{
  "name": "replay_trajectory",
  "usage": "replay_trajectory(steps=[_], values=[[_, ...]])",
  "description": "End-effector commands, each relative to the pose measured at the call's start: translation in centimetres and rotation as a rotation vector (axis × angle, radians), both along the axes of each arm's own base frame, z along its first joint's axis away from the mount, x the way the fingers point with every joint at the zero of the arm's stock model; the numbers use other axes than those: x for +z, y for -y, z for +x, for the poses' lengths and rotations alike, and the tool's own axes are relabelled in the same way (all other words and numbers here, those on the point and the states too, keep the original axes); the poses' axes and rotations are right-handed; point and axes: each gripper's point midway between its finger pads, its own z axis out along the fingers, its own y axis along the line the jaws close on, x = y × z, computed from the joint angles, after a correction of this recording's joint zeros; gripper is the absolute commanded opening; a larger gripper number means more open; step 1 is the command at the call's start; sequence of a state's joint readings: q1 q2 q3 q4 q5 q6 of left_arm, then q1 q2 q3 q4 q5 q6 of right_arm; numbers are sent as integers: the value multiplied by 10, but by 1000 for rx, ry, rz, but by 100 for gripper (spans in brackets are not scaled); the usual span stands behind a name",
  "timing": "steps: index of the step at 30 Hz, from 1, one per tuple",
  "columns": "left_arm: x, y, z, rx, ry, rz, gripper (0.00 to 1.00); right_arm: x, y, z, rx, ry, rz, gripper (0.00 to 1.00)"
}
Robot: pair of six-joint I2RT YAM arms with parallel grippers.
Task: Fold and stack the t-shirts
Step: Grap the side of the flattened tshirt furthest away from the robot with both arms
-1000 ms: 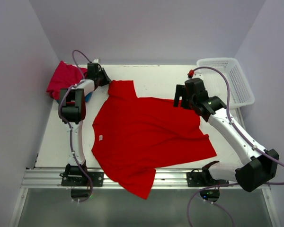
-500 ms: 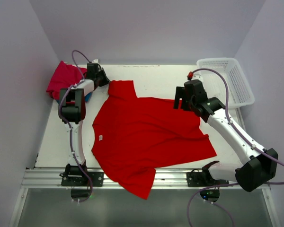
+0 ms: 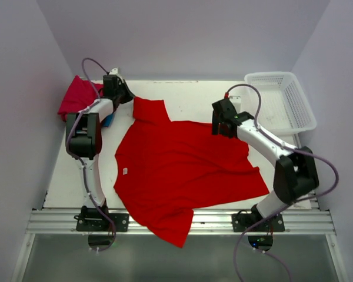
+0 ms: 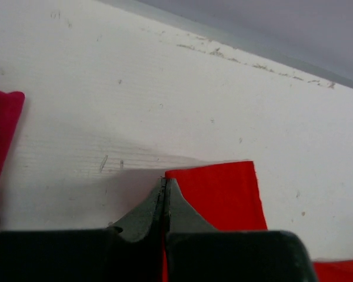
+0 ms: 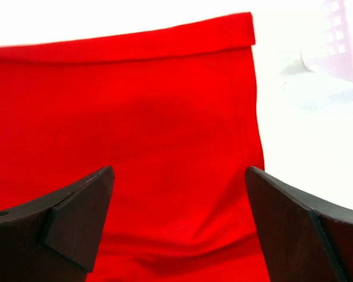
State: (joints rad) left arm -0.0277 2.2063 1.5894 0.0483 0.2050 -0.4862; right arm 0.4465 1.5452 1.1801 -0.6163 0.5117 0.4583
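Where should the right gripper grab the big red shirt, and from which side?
Probably the red shirt's bottom hem, near its far corner, from straight above: the hem end lies flat on the table, and the open right gripper hangs over it.

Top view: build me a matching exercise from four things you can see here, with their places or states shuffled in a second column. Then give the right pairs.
Things
1. red t-shirt
2. crimson-pink t-shirt
3. white basket
4. right gripper

Places or states
A. at the far right corner
B. open, over the hem end of the red shirt
C. spread out in the middle
D. bunched at the far left corner

Pairs: 1-C; 2-D; 3-A; 4-B
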Motion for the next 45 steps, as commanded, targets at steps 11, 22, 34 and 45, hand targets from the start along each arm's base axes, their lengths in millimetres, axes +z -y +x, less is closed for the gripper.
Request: replay_trajectory(steps=[11, 22, 34, 45], values=[[119, -11, 11, 3, 208, 47, 0, -54, 71, 56, -431, -58, -65, 74], [115, -5, 10, -16, 198, 20, 0, -48, 57, 98, -362, 54, 184, 71], [115, -1, 6, -34, 193, 4, 0, -64, 49, 129, -431, 125, 365, 54], [110, 4, 3, -48, 179, -17, 0, -85, 58, 156, -476, 140, 392, 47]])
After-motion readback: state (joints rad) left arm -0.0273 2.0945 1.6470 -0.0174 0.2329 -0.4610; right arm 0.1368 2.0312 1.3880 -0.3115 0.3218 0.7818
